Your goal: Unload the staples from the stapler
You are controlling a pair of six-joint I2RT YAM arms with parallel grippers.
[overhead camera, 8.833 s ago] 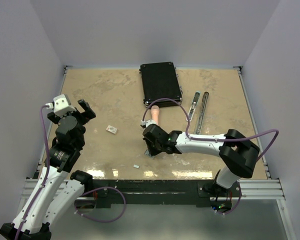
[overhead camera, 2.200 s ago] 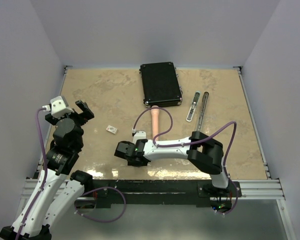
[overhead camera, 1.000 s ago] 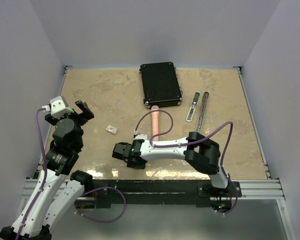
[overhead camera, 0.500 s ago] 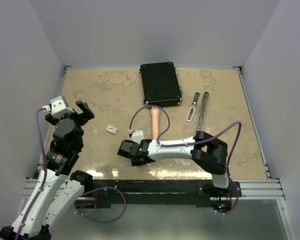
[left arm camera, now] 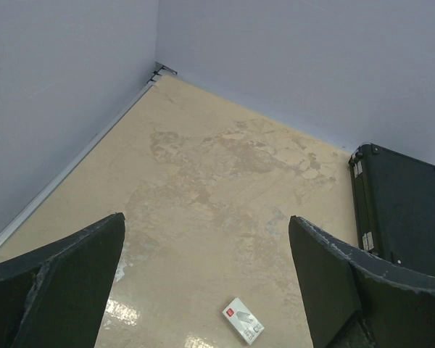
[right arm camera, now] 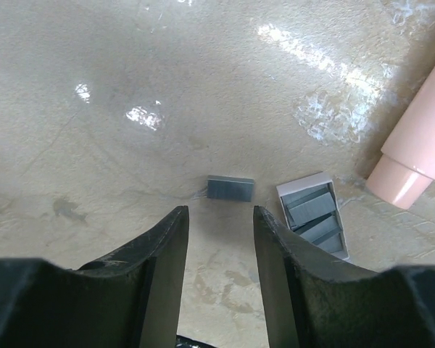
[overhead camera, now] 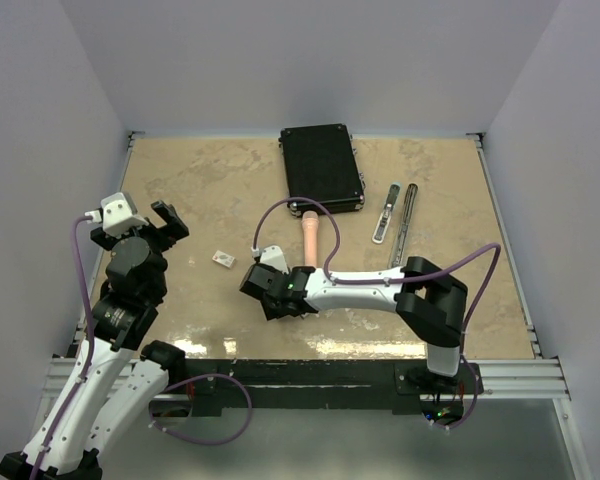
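Reaches with the right gripper [right arm camera: 219, 214] across to the near edge left of the middle, fingers parted and gripping nothing, tips just short of the staples [right arm camera: 230, 188], a grey block beside a white box [right arm camera: 313, 216] of more strips and the pink stick [right arm camera: 420, 145]. Holds the left gripper [left arm camera: 206, 225] raised by the left edge, spread wide and empty. Leaves a cutter and a long metal tool lying well apart toward the far right, near the black case [overhead camera: 323, 168].

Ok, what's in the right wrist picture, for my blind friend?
A grey block of staples lies just beyond the open right gripper; beside it sit a white tray of grey strips and a pink stick.
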